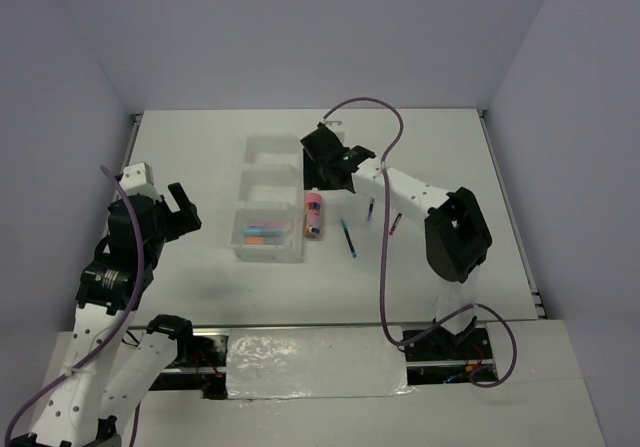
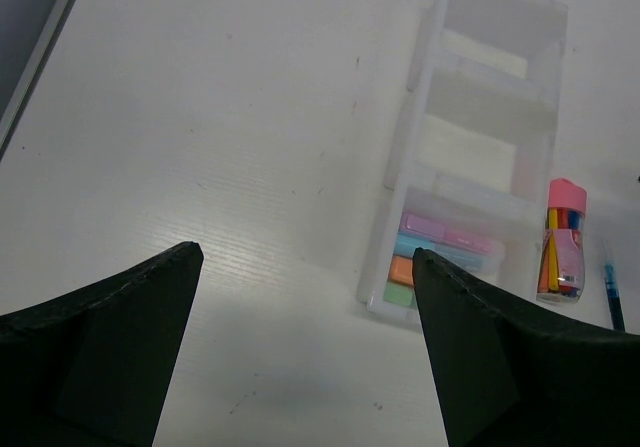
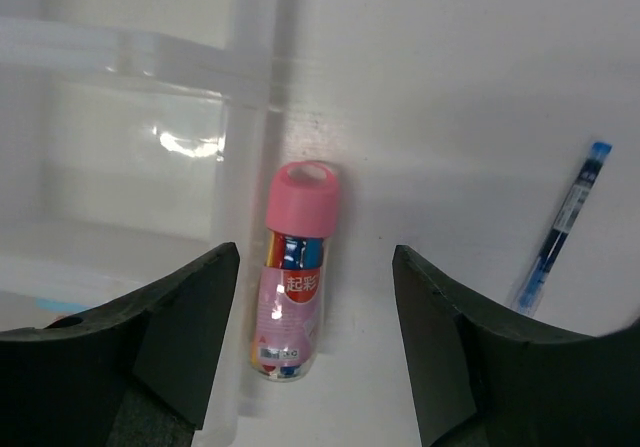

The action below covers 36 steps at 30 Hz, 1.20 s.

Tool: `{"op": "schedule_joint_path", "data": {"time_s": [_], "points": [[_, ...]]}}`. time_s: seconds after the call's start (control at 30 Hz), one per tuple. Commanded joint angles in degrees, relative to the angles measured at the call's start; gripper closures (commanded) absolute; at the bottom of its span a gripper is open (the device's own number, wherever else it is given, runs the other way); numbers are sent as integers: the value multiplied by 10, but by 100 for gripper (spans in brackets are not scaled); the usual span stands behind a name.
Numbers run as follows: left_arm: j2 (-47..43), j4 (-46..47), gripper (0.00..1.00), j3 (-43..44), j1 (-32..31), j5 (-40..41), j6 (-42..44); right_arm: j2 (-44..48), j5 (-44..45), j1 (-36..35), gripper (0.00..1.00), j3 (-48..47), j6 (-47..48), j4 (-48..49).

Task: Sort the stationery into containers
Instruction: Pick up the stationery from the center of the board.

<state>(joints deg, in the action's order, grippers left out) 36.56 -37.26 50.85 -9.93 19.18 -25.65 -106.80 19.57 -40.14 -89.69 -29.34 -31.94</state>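
The translucent white tray (image 1: 258, 157) has three compartments in a row. Its near compartment holds pink, blue, orange and green highlighters (image 1: 265, 233) (image 2: 440, 252). The other two compartments look empty. A pink-capped tube (image 1: 313, 214) (image 3: 293, 277) lies on the table against the tray's right wall. My right gripper (image 1: 325, 177) (image 3: 316, 249) hovers over the tube, open, with the fingers either side of it and not touching it. A blue pen (image 1: 348, 238) (image 3: 560, 229) lies to the tube's right. My left gripper (image 1: 183, 209) (image 2: 307, 252) hangs open left of the tray, holding nothing.
Two more thin pens (image 1: 371, 210), one of them reddish (image 1: 395, 224), lie right of the blue pen. The right arm's elbow (image 1: 456, 232) stands to the right of them. A purple cable (image 1: 384, 267) crosses the table near the pens.
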Motion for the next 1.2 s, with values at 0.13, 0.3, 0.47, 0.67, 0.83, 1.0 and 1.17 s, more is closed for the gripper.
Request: {"op": "schedule_joint_path", "data": {"time_s": [0.13, 0.3, 0.47, 0.67, 0.83, 1.0, 1.17], "points": [[-4, 22, 1, 0, 1, -3, 3, -55, -37, -5, 32, 7, -35, -2], [-4, 23, 1, 0, 1, -5, 5, -74, -57, -5, 33, 28, -48, 14], [-3, 24, 1, 0, 1, -8, 5, -88, -85, -4, 36, 48, -47, 30], [-4, 24, 1, 0, 1, -11, 7, -94, -101, 6, 43, 71, -40, 29], [-5, 24, 1, 0, 2, -12, 6, -81, -124, 17, 45, 96, -36, 43], [-7, 24, 1, 0, 1, -11, 6, -85, -155, 19, 57, 96, -15, 50], [-10, 24, 1, 0, 1, -9, 6, -82, -171, 22, 80, 75, 2, 41]]}}
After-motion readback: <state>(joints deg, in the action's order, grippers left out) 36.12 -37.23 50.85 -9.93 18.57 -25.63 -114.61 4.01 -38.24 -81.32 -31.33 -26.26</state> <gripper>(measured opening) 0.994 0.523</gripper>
